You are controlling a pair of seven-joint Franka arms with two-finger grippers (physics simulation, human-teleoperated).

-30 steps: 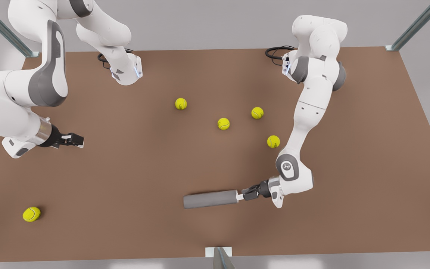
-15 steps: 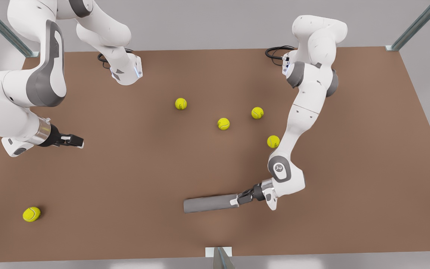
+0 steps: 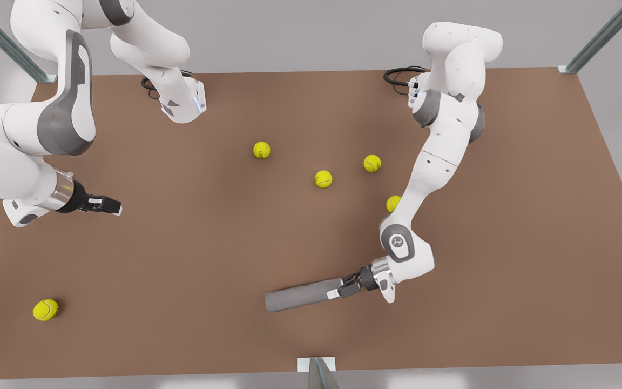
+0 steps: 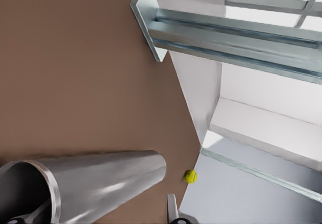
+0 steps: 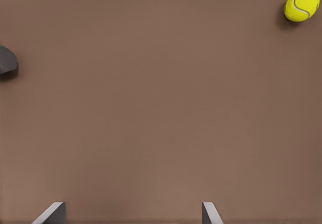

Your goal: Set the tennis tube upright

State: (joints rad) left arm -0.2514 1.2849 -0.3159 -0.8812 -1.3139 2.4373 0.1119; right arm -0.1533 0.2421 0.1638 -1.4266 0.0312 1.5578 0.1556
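Brown table [image 3: 181,281], grey walls [image 3: 300,38], metal frame posts [image 3: 602,35].

Five yellow tennis balls lie on the brown table [image 3: 192,254]. One ball [image 3: 46,309] sits alone near the table's front left corner as the front view shows it. Another ball [image 3: 261,149] rests toward the middle of the far half. Two more, [image 3: 323,179] and [image 3: 372,163], lie close together beside it. The fifth ball [image 3: 392,203] is partly hidden
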